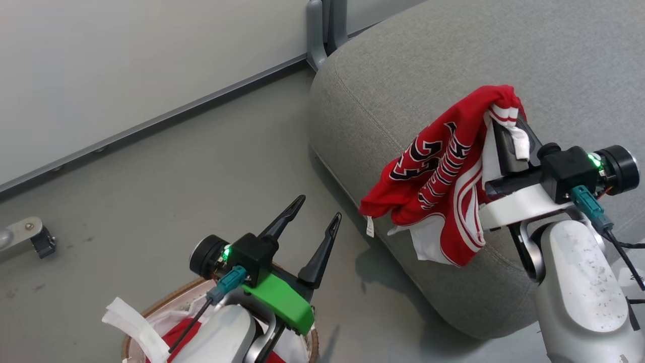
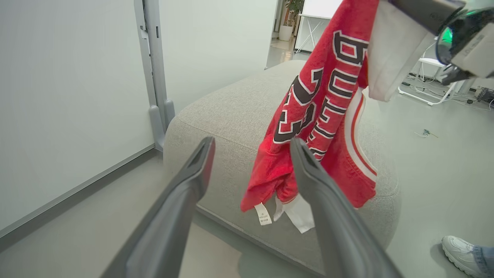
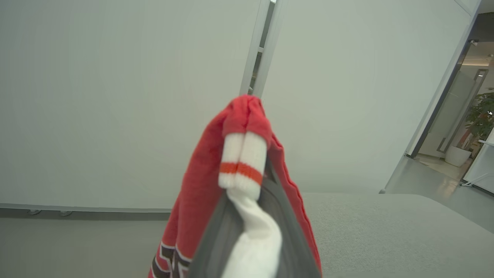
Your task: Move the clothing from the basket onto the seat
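**A:** Start at the basket (image 1: 169, 298), red cloth (image 1: 182, 334) inside; leave the left gripper (image 1: 320, 206) above it, spread wide, holding nothing.

**B:** Right. Then see the jersey (image 1: 433, 166), clenched in the right gripper (image 1: 504, 126), hanging by the edge of the seat (image 1: 453, 60), not laid down. Carry further over it, lower until slack, then let go.

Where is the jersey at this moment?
Head view, right side: the jersey hangs from the shut right tool, by the seat's front edge, well clear of the basket at lower left.
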Motion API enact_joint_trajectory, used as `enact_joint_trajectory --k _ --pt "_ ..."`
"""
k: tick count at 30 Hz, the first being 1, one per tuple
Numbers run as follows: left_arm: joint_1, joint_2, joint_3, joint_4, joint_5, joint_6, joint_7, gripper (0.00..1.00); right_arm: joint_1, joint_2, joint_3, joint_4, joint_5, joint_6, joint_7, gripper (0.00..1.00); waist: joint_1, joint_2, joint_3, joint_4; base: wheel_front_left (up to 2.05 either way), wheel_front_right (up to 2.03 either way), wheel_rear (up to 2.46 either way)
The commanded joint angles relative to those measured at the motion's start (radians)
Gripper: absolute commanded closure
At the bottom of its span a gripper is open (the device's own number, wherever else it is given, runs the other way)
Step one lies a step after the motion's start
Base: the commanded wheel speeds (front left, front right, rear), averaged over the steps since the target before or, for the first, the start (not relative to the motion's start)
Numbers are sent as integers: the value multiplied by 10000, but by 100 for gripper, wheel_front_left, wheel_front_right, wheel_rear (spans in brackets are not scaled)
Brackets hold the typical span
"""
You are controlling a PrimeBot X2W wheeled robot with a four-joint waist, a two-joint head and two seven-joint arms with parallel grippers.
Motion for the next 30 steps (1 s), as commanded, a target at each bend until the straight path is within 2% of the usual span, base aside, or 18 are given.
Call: enact_joint_trajectory --k 1,6,10,15,20,24,30 --pt "-213 38 -24 -49 156 -25 -9 0 -115 -15 -144 38 -83 -14 -7 100 0 -1 226 18 0 0 0" --pt "-341 104 -175 -169 213 -54 -9 0 -1029 -19 -613 175 -556 -14 -7 100 0 -1 542 350 0 0 0" --pt "-534 204 -297 -284 250 -68 37 0 -2531 -501 -1205 516 -690 -14 -6 100 0 -1 966 716 0 0 0" --pt "-884 304 -449 -562 343 -76 253 0 -4955 -1808 -1915 1331 -758 -14 -5 100 0 -1 1729 1334 0 0 0" --pt "-1213 458 -563 -914 528 -57 475 0 -7244 -3333 -1973 2164 -901 -14 -5 100 0 -1 2562 1815 0 0 0" --pt "-1518 590 -614 -1310 714 -19 692 0 -8674 -4412 -2199 3341 -1033 -14 15 100 0 -1 3343 2132 0 0 0" --pt "-1891 823 -626 -1780 896 49 1001 0 -9239 -5172 -2798 4914 -1460 -14 36 100 0 -1 4296 2438 0 0 0"
